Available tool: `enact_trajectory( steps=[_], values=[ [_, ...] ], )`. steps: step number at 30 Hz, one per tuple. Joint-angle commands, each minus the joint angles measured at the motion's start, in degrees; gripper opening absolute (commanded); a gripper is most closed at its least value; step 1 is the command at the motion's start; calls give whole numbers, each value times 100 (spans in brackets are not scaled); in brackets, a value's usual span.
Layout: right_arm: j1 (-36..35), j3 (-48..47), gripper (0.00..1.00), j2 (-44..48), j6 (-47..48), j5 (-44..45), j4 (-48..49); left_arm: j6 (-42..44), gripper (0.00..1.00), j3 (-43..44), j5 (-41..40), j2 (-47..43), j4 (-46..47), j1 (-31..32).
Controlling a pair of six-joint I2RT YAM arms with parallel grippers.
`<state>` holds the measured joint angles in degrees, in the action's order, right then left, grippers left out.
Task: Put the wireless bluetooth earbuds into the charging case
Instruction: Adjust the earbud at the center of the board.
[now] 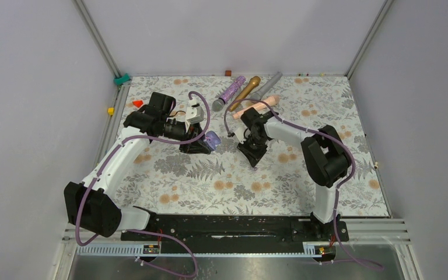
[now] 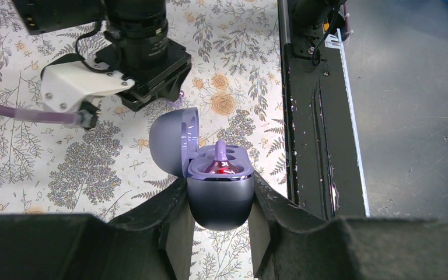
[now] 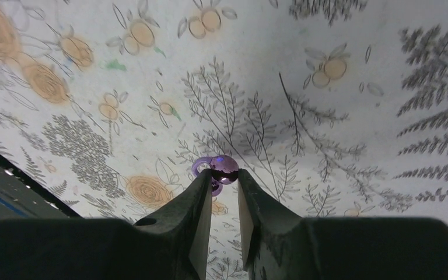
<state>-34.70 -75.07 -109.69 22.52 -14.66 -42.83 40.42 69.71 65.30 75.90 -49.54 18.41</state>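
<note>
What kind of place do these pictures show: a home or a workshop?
Most likely a robot test cell in a laboratory, not a home: plain grey walls on aluminium posts enclose a floral-covered table, two robot arms are bolted to a rail, and microphones lie as props.

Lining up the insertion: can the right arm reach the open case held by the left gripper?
Likely yes. The case has its lid swung back, the left gripper clamps only its sides, and only bare cloth lies between it and the right gripper.

Lab robot cell: plain grey walls (image 1: 35, 87) on aluminium posts (image 1: 96, 35) enclose the floral-print surface (image 1: 221, 186); black mounting rail (image 1: 233, 224) at its near edge.
</note>
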Motion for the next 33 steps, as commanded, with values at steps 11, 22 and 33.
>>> enact_trajectory(
  steps=[11,22,33],
  values=[
    [16,-3028,27,-1594,-10,-1107,-1164,-14,0,-18,142,5,166,-39],
    [25,-3335,35,-2080,-826,-2169,-1102,-19,0,-9,153,10,170,-44],
    [-132,-2079,49,-630,-600,240,-247,-15,0,0,156,-21,165,-44]
  ],
)
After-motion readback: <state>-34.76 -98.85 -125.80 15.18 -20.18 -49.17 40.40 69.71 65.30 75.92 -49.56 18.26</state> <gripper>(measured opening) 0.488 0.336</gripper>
